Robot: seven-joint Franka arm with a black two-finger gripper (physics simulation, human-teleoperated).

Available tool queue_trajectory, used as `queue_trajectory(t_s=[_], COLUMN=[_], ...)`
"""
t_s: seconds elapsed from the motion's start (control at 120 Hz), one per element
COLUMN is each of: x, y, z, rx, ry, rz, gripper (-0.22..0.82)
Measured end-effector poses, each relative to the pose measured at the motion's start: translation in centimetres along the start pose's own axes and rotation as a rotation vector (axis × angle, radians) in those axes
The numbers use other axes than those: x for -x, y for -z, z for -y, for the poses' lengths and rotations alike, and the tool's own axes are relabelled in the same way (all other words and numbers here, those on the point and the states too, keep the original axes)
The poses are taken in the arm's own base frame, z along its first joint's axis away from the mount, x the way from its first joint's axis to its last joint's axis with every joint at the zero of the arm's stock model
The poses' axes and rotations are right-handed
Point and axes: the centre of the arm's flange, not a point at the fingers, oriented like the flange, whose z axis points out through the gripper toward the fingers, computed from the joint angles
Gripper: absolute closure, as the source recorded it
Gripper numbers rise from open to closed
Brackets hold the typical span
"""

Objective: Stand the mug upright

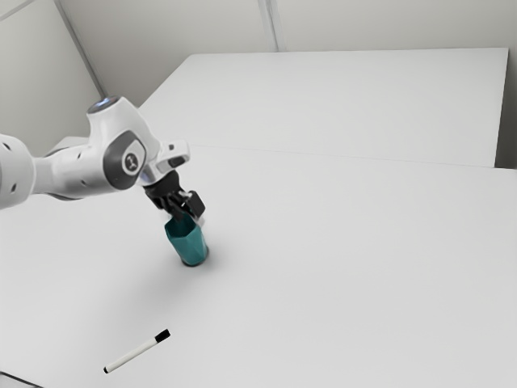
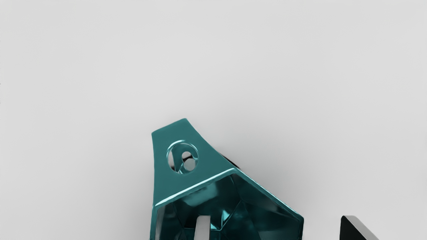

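In the exterior view, the black gripper (image 1: 187, 213) is at the top of the teal mug (image 1: 191, 245), whose mouth faces up toward the hand. The mug's body looks slightly slanted there; whether it stands fully flat on its base I cannot tell. In the wrist view, the open gripper (image 2: 278, 229) has one finger over or inside the mouth of the mug (image 2: 175, 183) and the other outside, beyond its wall, with a wide gap between them. The mug's handle, with a round hole, points away from the fingers.
A white marker with a black cap (image 1: 136, 353) lies on the white table (image 1: 323, 267), nearer the exterior view's bottom edge than the mug. A dark-edged object (image 1: 18, 380) shows at the bottom left corner. Pale walls stand behind the table.
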Motion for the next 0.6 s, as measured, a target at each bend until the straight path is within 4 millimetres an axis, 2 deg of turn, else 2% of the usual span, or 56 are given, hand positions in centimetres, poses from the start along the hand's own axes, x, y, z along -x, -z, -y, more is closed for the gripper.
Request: queue_trajectory(t_s=[0.075,0.175,0.242,0.317,0.442,0.5,0.6], x=[-0.2,-2.2,-4.3,-6.9,-8.5,-8.5,-8.1], y=[0.9,3.3,6.5,11.3,18.0,19.3,19.6], z=[0.0,0.0,-0.1,-0.3,-1.6,-2.3,-3.2], rx=[0.003,0.001,-0.010,-0.048,-0.105,-0.114,-0.115], ry=[0.009,0.007,-0.013,-0.053,-0.116,-0.137,-0.159], rz=[-0.017,-0.042,-0.067,-0.094,-0.102,-0.080,-0.034], gripper=[0.17,0.11,0.08,0.06,0.03,0.02,0.01])
